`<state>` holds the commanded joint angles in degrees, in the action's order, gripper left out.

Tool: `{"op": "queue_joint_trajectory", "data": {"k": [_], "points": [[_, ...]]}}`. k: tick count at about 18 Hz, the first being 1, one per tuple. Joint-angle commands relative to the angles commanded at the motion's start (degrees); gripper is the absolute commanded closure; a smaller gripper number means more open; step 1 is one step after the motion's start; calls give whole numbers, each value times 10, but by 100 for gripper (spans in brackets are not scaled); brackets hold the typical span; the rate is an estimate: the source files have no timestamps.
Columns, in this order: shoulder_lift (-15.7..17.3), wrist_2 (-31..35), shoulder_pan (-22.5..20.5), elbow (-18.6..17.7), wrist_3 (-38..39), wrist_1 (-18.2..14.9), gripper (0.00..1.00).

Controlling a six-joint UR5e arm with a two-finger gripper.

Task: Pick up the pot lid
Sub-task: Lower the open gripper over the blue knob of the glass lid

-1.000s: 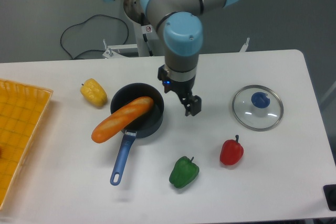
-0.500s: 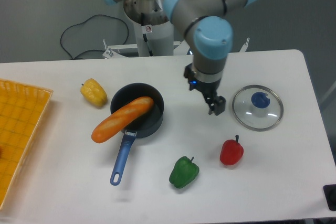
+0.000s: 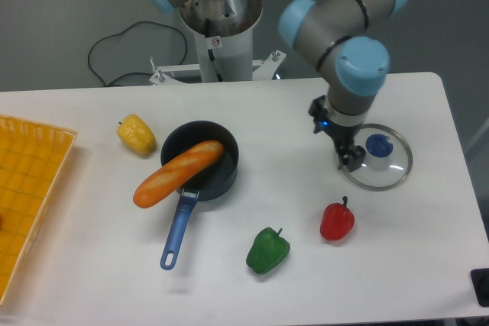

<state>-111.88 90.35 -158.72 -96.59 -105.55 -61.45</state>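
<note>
The claw hangs above the table at the left side of the pot lid, in this view, and its two fingers stand apart, with a gap between them. The pot lid lies on the right part of the table; it is round, made of clear see-through material, with a thin grey rim and a dark blue knob near its middle. The claw hides a piece of its left edge from the camera. Near the lid, toward the bottom of the view, is a red pepper with a dark stem, and more to the left a green pepper. Further left is a black pan with a blue handle; a brown bread leans across its rim, one end sticking outside. Behind it lies a yellow vegetable, and at the left edge there is a yellow crate.
</note>
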Motion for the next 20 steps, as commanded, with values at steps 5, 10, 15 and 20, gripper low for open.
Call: {"op": "queue_joint_trajectory", "data": {"k": [5,10,15,20], "points": [[-22,-2,-31,2,-53,39,0],[-39,-45,-69,5,-124,50,0],[-43,-45,-79,4,-128,50,0],[-42,-40,-90,1,-140,49,0]]}}
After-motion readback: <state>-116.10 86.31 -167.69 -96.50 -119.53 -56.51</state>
